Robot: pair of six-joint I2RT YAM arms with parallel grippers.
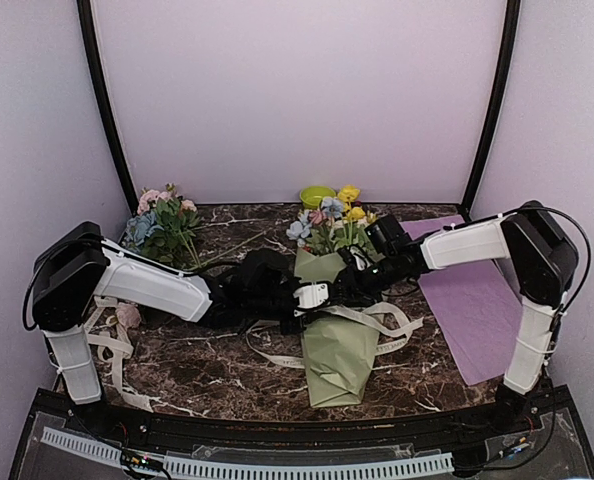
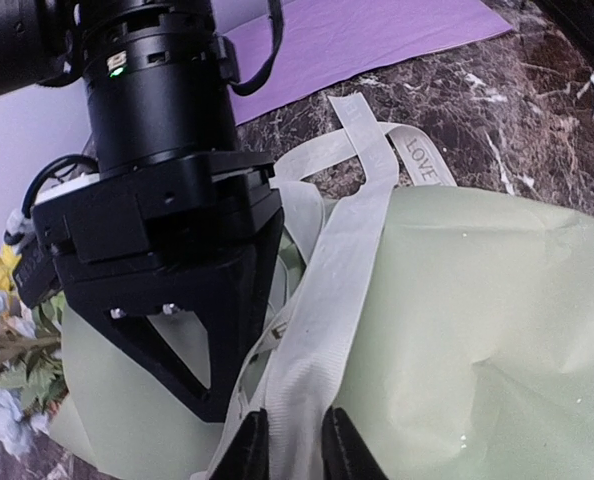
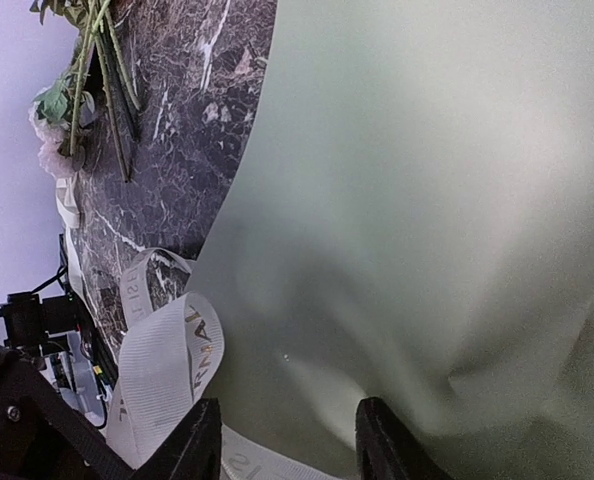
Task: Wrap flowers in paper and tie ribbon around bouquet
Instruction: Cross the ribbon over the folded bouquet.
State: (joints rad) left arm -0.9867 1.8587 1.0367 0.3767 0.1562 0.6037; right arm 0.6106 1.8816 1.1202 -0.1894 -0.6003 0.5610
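The bouquet (image 1: 337,350), a sage-green paper cone, lies mid-table with its flowers (image 1: 329,222) sticking out of the far end. The cream lettered ribbon (image 1: 382,322) loops across and beside it. My left gripper (image 1: 312,297) is at the cone's left side. In the left wrist view its fingers (image 2: 294,450) are shut on a bunched strip of ribbon (image 2: 337,270) lying over the paper (image 2: 477,330). My right gripper (image 1: 349,278) reaches in from the right at the cone's neck. In the right wrist view it (image 3: 287,445) straddles the creased green paper (image 3: 427,180), part open, with a ribbon loop (image 3: 162,365) beside its left finger.
A flat purple sheet (image 1: 472,300) lies at the right. A loose leafy cluster of pink and blue blooms (image 1: 162,228) sits at the back left, and a green bowl (image 1: 317,195) by the back wall. More ribbon (image 1: 107,345) trails near the left arm's base.
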